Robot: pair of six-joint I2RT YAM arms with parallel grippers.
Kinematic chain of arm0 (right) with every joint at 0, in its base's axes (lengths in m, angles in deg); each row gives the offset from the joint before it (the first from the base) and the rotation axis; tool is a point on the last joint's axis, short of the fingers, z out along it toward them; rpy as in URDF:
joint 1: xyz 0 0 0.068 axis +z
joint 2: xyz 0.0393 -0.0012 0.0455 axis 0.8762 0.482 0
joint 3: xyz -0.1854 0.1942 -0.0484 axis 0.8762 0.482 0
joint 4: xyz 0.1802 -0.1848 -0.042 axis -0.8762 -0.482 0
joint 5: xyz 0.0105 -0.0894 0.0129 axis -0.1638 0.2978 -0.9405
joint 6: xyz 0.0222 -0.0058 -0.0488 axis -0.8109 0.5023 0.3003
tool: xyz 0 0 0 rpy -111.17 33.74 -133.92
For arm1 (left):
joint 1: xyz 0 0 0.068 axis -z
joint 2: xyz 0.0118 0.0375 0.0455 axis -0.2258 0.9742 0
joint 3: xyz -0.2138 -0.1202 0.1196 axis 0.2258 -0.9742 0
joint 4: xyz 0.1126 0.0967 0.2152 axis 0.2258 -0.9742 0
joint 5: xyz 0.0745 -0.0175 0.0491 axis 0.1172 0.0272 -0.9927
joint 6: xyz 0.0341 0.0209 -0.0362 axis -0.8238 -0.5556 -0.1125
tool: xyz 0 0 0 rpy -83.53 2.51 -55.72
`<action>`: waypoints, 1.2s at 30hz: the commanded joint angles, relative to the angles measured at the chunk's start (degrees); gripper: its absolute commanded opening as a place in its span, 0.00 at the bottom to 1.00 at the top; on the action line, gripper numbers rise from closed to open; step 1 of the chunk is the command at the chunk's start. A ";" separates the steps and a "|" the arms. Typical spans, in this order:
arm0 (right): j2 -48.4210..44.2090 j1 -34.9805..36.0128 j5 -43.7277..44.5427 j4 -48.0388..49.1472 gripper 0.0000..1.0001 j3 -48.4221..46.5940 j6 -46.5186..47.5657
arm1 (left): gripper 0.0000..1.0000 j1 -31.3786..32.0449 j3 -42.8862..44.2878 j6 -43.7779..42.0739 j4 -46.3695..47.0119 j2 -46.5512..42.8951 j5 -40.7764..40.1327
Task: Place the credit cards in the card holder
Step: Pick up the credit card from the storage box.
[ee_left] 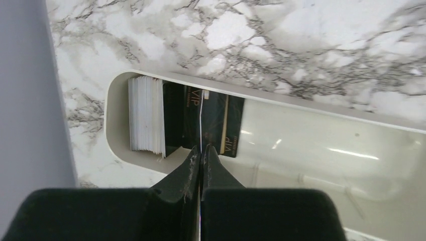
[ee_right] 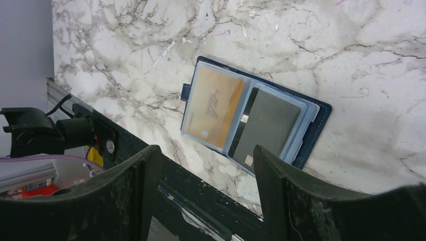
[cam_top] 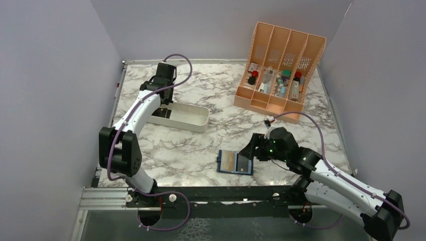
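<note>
Left gripper (ee_left: pixel 201 151) clamped on 1 credit card (ee_left: pixel 200 123) in the tray (ee_left: pixel 113 115); right gripper (ee_right: pixel 206 153) apart above the card holder (ee_right: pixel 317 125)

One card holder (ee_right: pixel 323 116) is showing one gold card (ee_right: pixel 213 108) and one grey card (ee_right: pixel 266 125); one tray (cam_top: pixel 201 120) is holding one white card stack (ee_left: pixel 146 114) and at least two black cards (ee_left: pixel 221 118); one orange organizer (cam_top: pixel 261 100) is standing.

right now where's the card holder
In the top view the card holder lies open near the table's front edge, right of centre, just left of the open right tool and well apart from the white tray.
</note>
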 commanded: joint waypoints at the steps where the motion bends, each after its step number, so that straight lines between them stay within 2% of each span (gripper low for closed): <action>1: 0.33 0.20 -2.78 3.55 0.71 -0.65 0.41 | 0.00 0.08 0.25 4.91 -1.42 -6.48 11.63; 7: -0.43 0.20 -6.55 11.62 0.71 1.50 -0.30 | 0.00 0.08 -4.31 11.44 3.80 -14.15 32.80; 14: -1.16 0.16 -8.75 19.48 0.69 1.36 -2.52 | 0.00 0.17 -18.58 26.47 19.94 -26.00 50.18; 17: -1.70 0.20 -10.33 24.67 0.63 2.60 -4.25 | 0.00 0.25 -24.44 32.96 26.55 -30.04 55.17; 20: -2.48 0.20 -12.84 33.19 0.50 5.02 -6.57 | 0.00 0.79 -31.69 42.74 36.57 -33.59 60.37; 22: -2.66 0.20 -14.43 38.52 0.46 6.27 -7.75 | 0.00 1.87 -36.82 49.95 44.62 -35.54 62.92; 26: -1.27 0.20 -15.24 42.21 0.46 5.95 -9.35 | 0.00 7.40 -43.79 59.01 55.32 -38.29 62.05; 33: 4.09 0.20 -17.76 40.78 0.49 2.41 -9.28 | 0.00 19.59 -46.23 62.19 61.55 -35.35 58.46; 36: 3.61 0.20 -17.70 43.30 0.50 3.87 -11.46 | 0.00 22.56 -45.56 61.96 61.60 -35.38 56.24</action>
